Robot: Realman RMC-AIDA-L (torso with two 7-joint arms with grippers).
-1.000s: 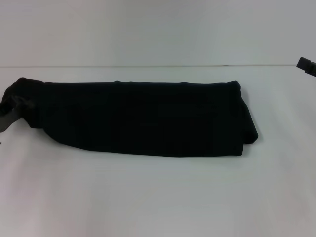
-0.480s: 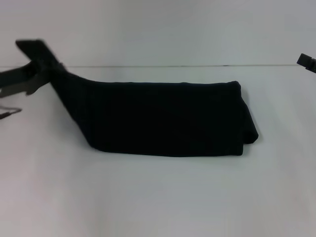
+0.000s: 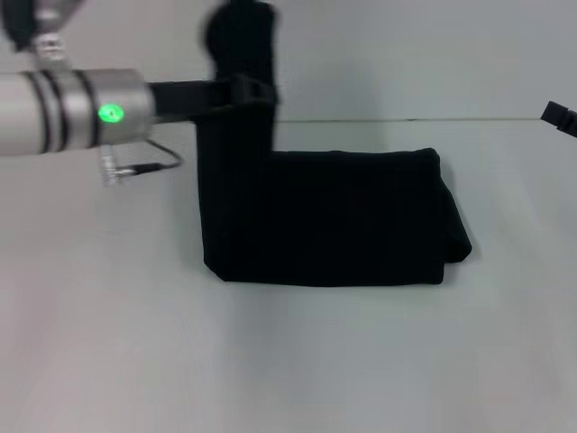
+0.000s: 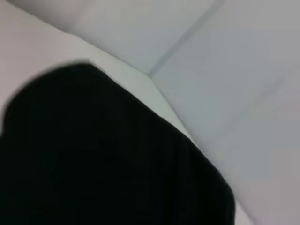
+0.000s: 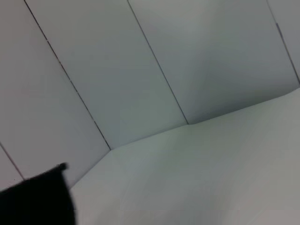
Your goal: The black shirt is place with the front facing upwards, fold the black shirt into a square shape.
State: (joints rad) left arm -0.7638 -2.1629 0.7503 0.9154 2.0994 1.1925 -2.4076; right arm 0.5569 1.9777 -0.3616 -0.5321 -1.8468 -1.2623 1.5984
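Note:
The black shirt (image 3: pixel 343 221) is folded into a long band across the white table. Its right part lies flat. Its left end is lifted straight up, well above the table. My left gripper (image 3: pixel 245 90) is shut on that raised end, high at the back left of the middle. The shirt's print and neck label are hidden; only plain black cloth shows. The left wrist view is half filled with black cloth (image 4: pixel 93 159). My right gripper (image 3: pixel 559 116) is parked at the far right edge, away from the shirt.
The white table (image 3: pixel 270 361) extends in front of and to both sides of the shirt. A pale wall (image 3: pixel 406 54) stands behind the table's back edge. A thin cable (image 3: pixel 153 167) hangs under my left arm.
My left gripper has risen and moved right, carrying the shirt's left end from the table up over the band. The flat part is now shorter. The right arm has not moved.

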